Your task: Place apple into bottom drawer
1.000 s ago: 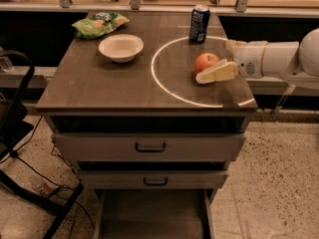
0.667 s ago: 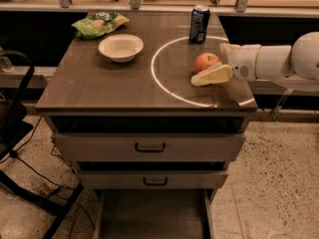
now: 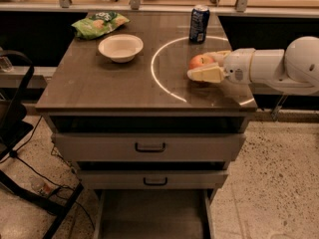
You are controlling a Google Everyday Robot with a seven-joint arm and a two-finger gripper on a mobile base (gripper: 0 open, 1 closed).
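One gripper [image 3: 204,65] had crept leftward, jaws astride the apple [image 3: 198,60], whether clenched yet unclear; bottom drawer [image 3: 154,217] open.

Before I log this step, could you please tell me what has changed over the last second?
The gripper has moved left in the view, from just beside the apple to right up at it. I cannot tell whether it grips yet. The apple lies a little left of where it was on the table. The bowl, green bag, can and open bottom drawer stayed put.
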